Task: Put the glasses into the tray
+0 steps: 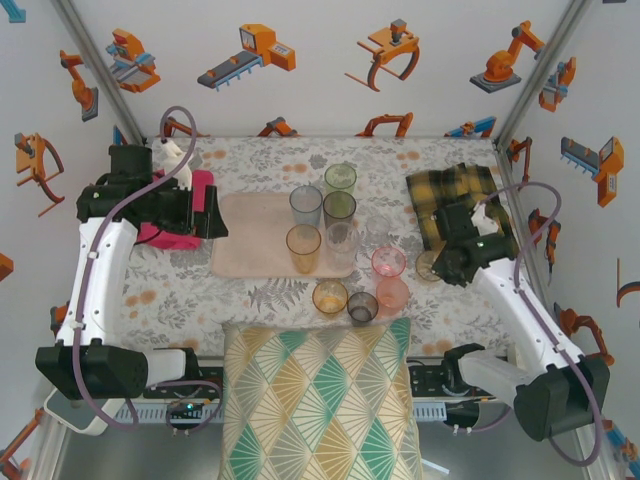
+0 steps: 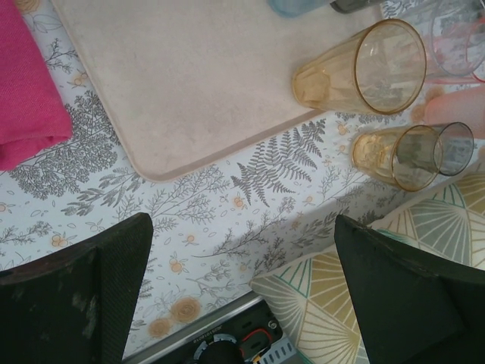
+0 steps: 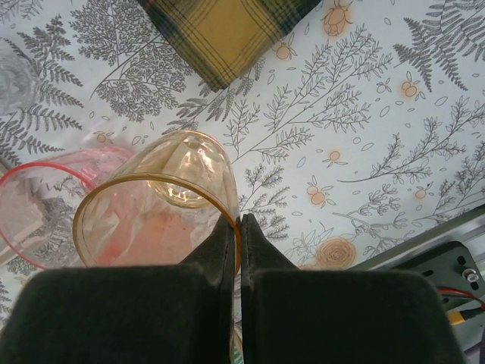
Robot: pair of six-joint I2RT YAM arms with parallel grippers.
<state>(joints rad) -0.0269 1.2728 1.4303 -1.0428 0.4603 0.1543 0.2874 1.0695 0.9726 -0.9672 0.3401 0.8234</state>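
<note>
The tray [image 1: 250, 240] lies flat on the table [image 1: 170, 295], left of the middle, and the folded pink cloth [image 1: 165, 235] lies just beside its left edge. On the right half of the tray we see 4 glasses [image 1: 306, 205] standing upright: a grey-blue one, a green one, a dark grey one and a tall amber one near the front edge. 1 clear glass stands at the right edge of the tray, and we cannot tell if its base is on the tray or beside it. In front of the tray and to its right, 4 more glasses stand on the table close together: 2 pink, 1 short amber and 1 short grey. The right claw [image 3: 236, 227] is closed on the rim of another amber glass [image 3: 163, 197], with the thin wall pinched between the 2 fingers. This glass is on the right side of the table, well apart from the tray, near the checked cloth [image 3: 227, 30] and just beside a pink glass. The left claw [image 2: 242, 288] is wide open and holds nothing; it is above the table near the left edge of the tray.
</note>
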